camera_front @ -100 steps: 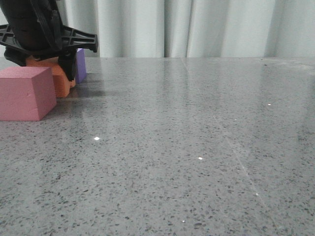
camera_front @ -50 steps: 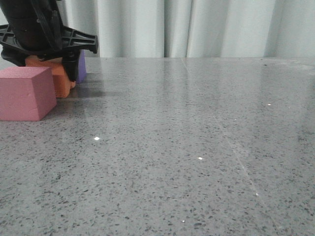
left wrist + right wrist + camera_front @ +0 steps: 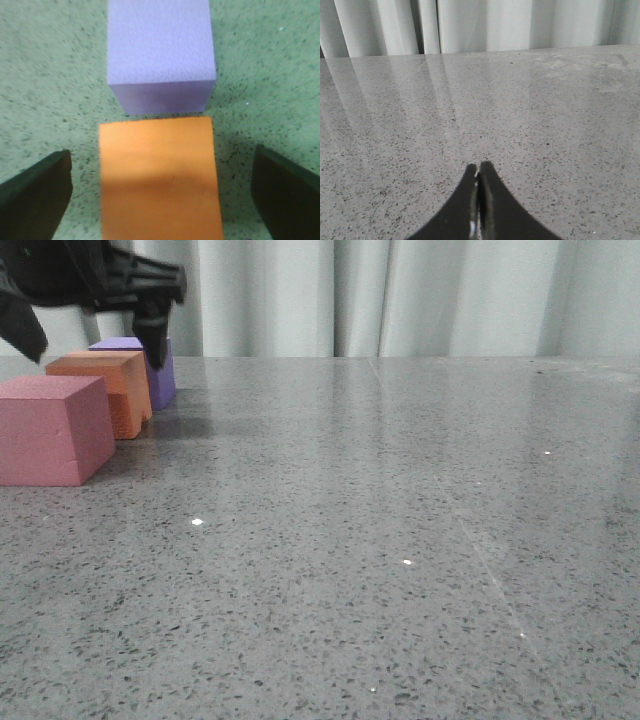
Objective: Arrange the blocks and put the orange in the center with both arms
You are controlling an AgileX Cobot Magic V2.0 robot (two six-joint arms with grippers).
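Three cubes stand in a row at the table's far left in the front view: the pink-red cube (image 3: 50, 430) nearest, the orange cube (image 3: 105, 390) in the middle, the purple cube (image 3: 160, 370) farthest. My left gripper (image 3: 95, 340) hangs open just above the orange cube, touching nothing. In the left wrist view the orange cube (image 3: 160, 175) lies between my spread fingers (image 3: 40, 195), clear of both, with the purple cube (image 3: 159, 45) close beyond it; the pink-red cube is out of that view. My right gripper (image 3: 479, 167) is shut and empty over bare table.
The grey speckled table (image 3: 380, 540) stretches to the right of the cubes. A pale curtain (image 3: 400, 295) hangs behind the table's far edge.
My left gripper has let go of the orange cube and risen above it, jaws wide. The orange cube stays on the table between the pink-red and purple cubes.
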